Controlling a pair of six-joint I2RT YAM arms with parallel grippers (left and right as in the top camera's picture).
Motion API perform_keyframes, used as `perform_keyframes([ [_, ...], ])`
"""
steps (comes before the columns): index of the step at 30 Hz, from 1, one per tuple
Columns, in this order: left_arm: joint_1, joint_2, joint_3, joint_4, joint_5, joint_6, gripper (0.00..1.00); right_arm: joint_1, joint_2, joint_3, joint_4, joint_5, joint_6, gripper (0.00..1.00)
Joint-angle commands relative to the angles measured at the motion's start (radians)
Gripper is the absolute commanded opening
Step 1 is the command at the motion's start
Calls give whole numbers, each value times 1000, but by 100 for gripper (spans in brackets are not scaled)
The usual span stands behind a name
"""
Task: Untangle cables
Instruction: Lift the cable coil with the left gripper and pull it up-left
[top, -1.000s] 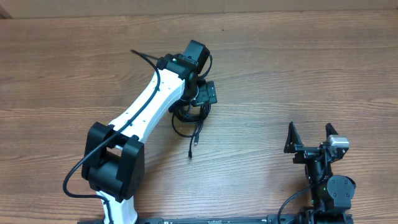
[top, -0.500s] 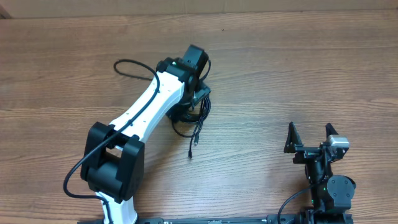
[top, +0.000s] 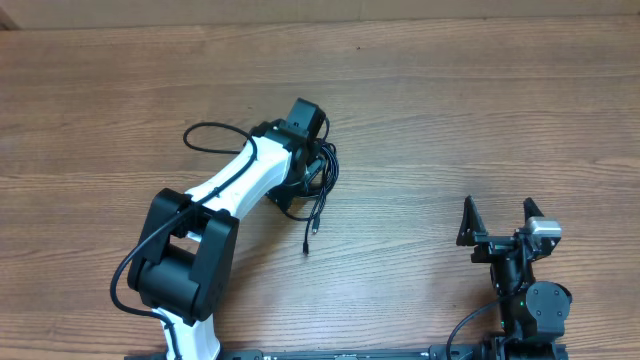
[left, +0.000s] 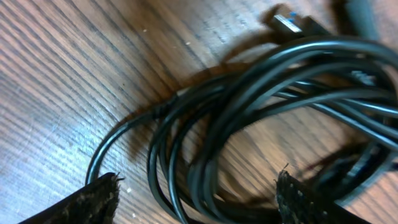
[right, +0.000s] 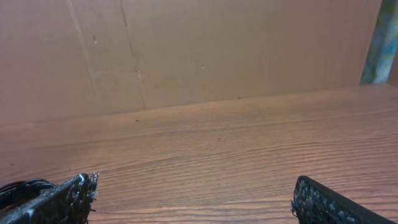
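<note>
The left pincer (left: 196, 190) sits low over the wooden surface (top: 450, 120), its two dark, rough-padded fingers spread wide. A coil of thin black cables (left: 261, 81) lies between and ahead of the fingers. No strand looks pinched, though the lowest loops run out of sight at the bottom edge of the wrist view.

From above, the coil rests near the middle of the surface, partly hidden under the left arm's wrist. One loose end trails toward the robot and finishes in a small plug (top: 308, 247). A second plug (left: 289, 22), with a metal tip, lies at the far side of the coil.

The right pincer (top: 498, 225) is parked well apart at the near right, fingers spread and holding nothing. A plain cardboard wall (right: 186, 50) stands beyond it.

The step in hand appears to be taking hold of the coil. To do it well, the left pincer should probably close on a single outer strand or the trailing end rather than the whole coil, then lift slowly so the loops can fall apart without tightening.

No brand, label or readable writing shows anywhere.
</note>
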Motion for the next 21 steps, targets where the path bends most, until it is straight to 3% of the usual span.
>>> perform_keyframes([
  [1, 2, -23, -45, 37, -22, -17, 79, 6, -12, -11, 6, 4, -4, 100],
  [21, 2, 37, -93, 116, -54, 28, 15, 6, -12, -11, 6, 4, -4, 100],
])
